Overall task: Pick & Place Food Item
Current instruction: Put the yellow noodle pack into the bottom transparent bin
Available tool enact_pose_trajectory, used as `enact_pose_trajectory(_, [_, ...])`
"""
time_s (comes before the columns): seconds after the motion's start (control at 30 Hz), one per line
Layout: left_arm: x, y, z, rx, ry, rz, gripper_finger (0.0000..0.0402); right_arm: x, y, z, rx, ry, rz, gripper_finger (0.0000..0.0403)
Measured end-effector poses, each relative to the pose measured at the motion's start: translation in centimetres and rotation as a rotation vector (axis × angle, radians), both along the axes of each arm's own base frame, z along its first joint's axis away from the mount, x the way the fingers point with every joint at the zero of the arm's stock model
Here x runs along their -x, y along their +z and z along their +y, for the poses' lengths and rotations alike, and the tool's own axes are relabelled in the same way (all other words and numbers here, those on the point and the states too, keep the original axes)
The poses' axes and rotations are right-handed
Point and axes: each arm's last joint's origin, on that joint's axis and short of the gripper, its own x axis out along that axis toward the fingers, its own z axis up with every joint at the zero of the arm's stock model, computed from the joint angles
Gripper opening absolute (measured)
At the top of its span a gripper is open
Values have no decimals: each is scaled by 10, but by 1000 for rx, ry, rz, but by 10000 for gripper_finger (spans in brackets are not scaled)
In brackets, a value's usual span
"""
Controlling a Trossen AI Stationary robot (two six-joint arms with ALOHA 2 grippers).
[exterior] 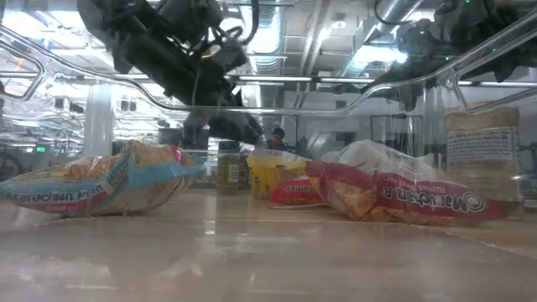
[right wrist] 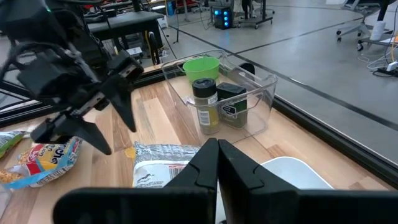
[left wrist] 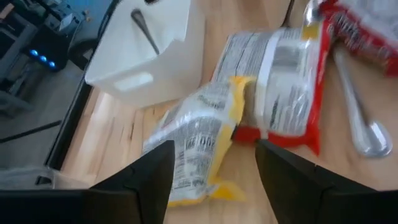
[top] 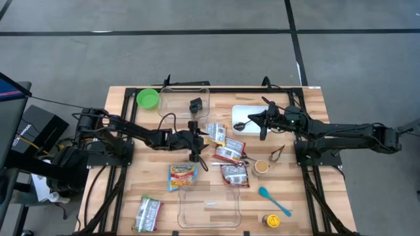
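Observation:
A food packet with grey print and a yellow edge (left wrist: 199,134) lies flat on the table at mid-table (top: 216,133). It partly overlaps a red-edged packet (left wrist: 283,81). My left gripper (left wrist: 214,149) is open just left of it (top: 195,139). The two fingers stand on either side of the packet's near end and seem clear of it. From the right wrist view, the left gripper (right wrist: 118,137) has nothing between its fingers. My right gripper (right wrist: 217,146) is shut and empty, hovering by the white tray (top: 252,111).
More packets lie around (top: 235,174), (top: 182,176), (top: 148,213). A clear box with jars (right wrist: 236,93) and a green bowl (top: 147,98) stand at the far edge. A second clear box (top: 210,208) stands at the near edge. A metal spoon (left wrist: 354,106), a cup (top: 262,166) and a teal spoon (top: 273,201) lie to the right.

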Motion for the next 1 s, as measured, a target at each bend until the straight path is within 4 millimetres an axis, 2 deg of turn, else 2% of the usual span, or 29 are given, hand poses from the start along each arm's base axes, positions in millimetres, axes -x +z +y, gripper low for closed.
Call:
enact_pose_trajectory(0.37, [-8,-36,6,-46,-8,103,203,0,0,0,-1,0,1,4])
enact_pose_trajectory(1.0, [-10,-33,9,-45,7,66,116,0,0,0,-1,0,1,4])
